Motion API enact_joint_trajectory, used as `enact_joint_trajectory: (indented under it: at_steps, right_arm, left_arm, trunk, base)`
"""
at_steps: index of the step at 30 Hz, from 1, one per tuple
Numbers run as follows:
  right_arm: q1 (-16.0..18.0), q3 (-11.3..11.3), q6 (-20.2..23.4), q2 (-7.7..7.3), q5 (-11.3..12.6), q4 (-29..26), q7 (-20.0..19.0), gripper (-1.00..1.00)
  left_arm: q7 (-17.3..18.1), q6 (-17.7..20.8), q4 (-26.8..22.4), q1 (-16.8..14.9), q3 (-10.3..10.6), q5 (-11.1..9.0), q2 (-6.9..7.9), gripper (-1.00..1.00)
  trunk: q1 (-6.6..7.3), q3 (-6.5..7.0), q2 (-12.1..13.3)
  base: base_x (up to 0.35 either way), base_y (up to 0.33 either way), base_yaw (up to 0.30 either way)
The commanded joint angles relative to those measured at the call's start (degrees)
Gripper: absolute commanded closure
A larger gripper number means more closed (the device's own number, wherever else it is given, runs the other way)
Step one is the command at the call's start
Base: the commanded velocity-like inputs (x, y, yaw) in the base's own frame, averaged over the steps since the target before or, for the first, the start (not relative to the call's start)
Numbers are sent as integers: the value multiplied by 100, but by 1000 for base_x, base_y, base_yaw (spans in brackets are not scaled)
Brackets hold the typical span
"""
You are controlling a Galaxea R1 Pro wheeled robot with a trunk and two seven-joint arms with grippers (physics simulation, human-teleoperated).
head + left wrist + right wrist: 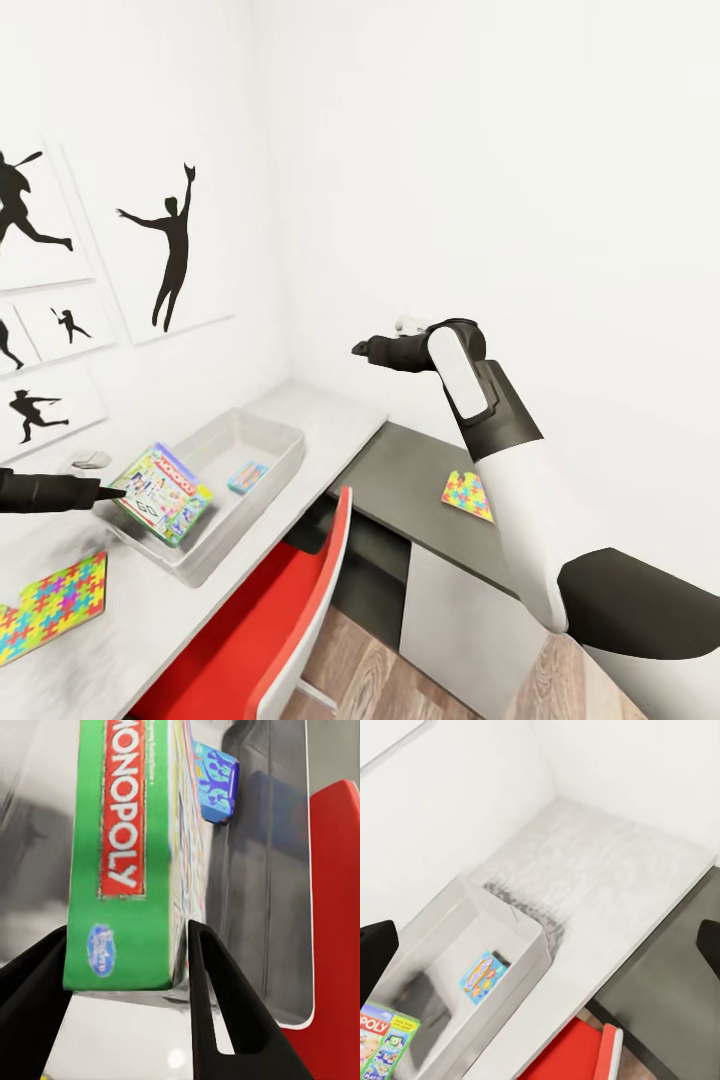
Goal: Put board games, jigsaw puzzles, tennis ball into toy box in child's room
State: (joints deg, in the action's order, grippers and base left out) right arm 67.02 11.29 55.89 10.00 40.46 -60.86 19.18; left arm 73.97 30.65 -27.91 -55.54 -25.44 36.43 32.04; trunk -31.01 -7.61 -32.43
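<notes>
— What hangs on the wall?
— Black silhouette pictures (172, 245) of ball players, several white panels side by side, on the left wall.
— And lower down?
— A red chair (285, 620), its back tilted, pushed in against the table edge. Beneath it, wood-plank floor (380, 680).
— Anything small?
— A pale grey, rounded object (92, 460) near the wall; too blurred to identify.

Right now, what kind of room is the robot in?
Likely a child's bedroom or playroom: baseball-player silhouette pictures hang on the wall, a jigsaw puzzle lies on the desk, and the left gripper holds a Monopoly box over a grey toy box.
</notes>
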Motion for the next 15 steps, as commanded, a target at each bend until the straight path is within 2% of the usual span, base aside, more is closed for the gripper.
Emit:
enact_joint_trajectory:
  at_steps: [1, 7, 10, 15]
  right_arm:
    - [6, 4, 10, 0, 58, -2, 59, -100]
    - [4, 4, 10, 0, 58, -4, 60, -100]
    - [5, 4, 10, 0, 58, -3, 60, -100]
    - [6, 4, 10, 0, 58, -1, 60, -100]
  left_arm:
    - [41, 69, -4, -9, -46, 57, -28, 100]
    - [32, 78, -4, -4, -43, 57, -137, 100]
    - [37, 81, -4, -3, -44, 57, -147, 100]
    - [32, 82, -4, -2, -41, 57, -153, 100]
  trunk:
    - [-4, -11, -10]
    - [-4, -11, -10]
    - [-4, -11, -10]
    - [-4, -11, -10]
  base:
    - [99, 39, 0]
    - [34, 13, 0]
    - [17, 14, 0]
    - [58, 124, 0]
